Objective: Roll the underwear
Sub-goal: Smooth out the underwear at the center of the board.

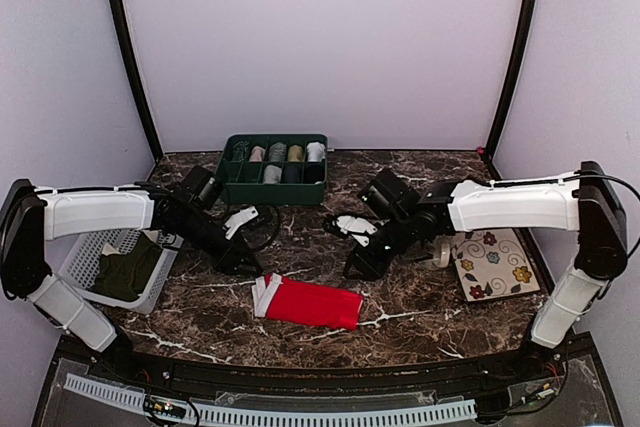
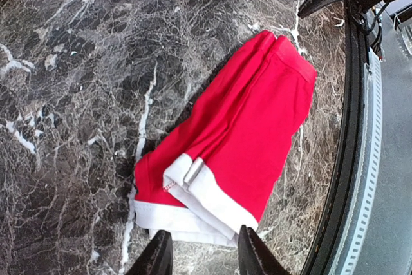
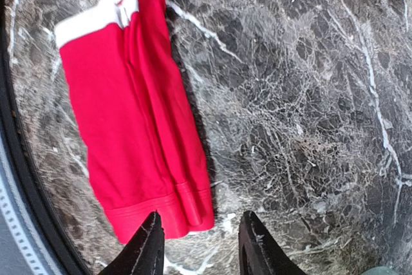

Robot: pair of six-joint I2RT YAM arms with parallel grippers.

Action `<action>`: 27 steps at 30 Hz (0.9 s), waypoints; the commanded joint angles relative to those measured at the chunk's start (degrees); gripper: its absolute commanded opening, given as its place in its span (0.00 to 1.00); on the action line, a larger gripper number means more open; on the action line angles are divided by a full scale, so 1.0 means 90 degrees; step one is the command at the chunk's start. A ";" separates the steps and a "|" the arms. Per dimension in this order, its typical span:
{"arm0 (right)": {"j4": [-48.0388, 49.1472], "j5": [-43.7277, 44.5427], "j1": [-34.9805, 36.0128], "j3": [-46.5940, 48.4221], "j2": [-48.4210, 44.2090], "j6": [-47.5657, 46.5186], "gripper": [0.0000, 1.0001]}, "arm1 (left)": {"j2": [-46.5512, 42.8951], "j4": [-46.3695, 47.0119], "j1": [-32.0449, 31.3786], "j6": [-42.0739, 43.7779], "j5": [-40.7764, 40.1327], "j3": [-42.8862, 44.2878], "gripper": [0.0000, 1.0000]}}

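The underwear (image 1: pixel 305 300) is bright red with a white waistband and lies folded into a long strip on the marble table near the front edge. Its waistband end (image 2: pixel 193 204) points left and its leg-hem end (image 3: pixel 161 214) points right. My left gripper (image 1: pixel 237 259) hovers just behind the waistband end. In the left wrist view the left gripper (image 2: pixel 205 254) is open, its fingers apart and holding nothing. My right gripper (image 1: pixel 360 267) hovers just behind the hem end. In the right wrist view the right gripper (image 3: pixel 201 249) is also open, with nothing between its fingers.
A green divided box (image 1: pixel 236 185) with several muted rolled garments stands at the back centre. At the left, a white basket (image 1: pixel 80 262) holds a dark olive garment (image 1: pixel 125 269). A floral mat (image 1: pixel 493 263) lies at the right. The table's black front rail (image 2: pixel 351 159) runs close to the underwear.
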 commanded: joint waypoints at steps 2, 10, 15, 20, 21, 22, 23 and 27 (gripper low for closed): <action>-0.0040 -0.0610 -0.0013 0.0052 -0.0339 0.0127 0.36 | 0.0093 0.0625 -0.0085 -0.0395 0.0248 0.0021 0.38; 0.0341 -0.1317 0.0203 -0.0598 -0.0325 0.0470 0.32 | 0.0527 0.1029 -0.0262 -0.1083 0.0236 -0.0186 0.36; 0.0668 -0.1485 0.0286 -0.0839 -0.0082 0.0565 0.24 | 0.0609 0.1043 -0.0274 -0.1223 0.0351 -0.0364 0.36; 0.0775 -0.1475 0.0294 -0.0932 0.0052 0.0565 0.23 | 0.0768 0.0996 -0.0471 -0.1304 0.0321 -0.0399 0.36; 0.0769 -0.1443 0.0295 -0.0949 0.0077 0.0548 0.22 | 0.0802 0.0974 -0.0487 -0.1292 0.0286 -0.0391 0.36; 0.0742 -0.1422 0.0294 -0.0969 0.0109 0.0529 0.22 | 0.0846 0.0953 -0.0507 -0.1277 0.0237 -0.0389 0.36; 0.0726 -0.1396 0.0291 -0.0979 0.0141 0.0509 0.21 | 0.0875 0.0942 -0.0522 -0.1264 0.0176 -0.0381 0.36; 0.0666 -0.1279 0.0293 -0.1035 0.0270 0.0443 0.19 | 0.0975 0.0889 -0.0569 -0.1247 0.0170 -0.0340 0.34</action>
